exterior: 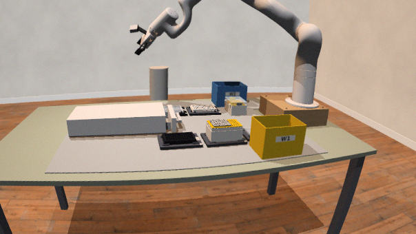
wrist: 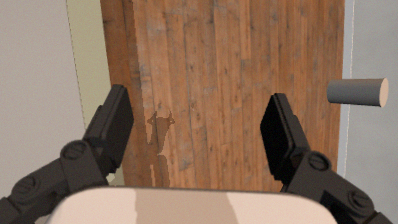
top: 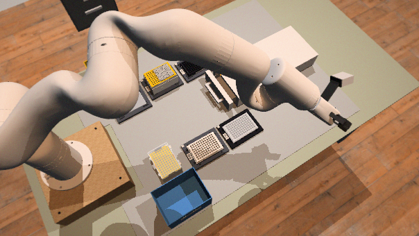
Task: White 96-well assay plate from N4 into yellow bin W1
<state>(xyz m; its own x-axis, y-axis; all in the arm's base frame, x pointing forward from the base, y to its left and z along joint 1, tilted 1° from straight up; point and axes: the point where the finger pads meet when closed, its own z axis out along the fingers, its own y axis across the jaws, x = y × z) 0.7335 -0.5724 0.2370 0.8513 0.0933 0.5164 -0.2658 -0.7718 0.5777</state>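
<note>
Gripper fingers wide apart, nothing between them, hanging high off the bench edge over floor. White plate sits in its nest at roughly 3 o'clock in the top view. W1 upright at the near bench edge, mostly hidden from above, probably behind the arm.

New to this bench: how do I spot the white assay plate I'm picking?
Find the long white cooler; just off its drawer end, two well plates sit side by side in dark nests. The white 96-well plate is the one in the black nest, farther from the blue bin; its neighbour, the cream plate, sits in a grey nest.
</note>
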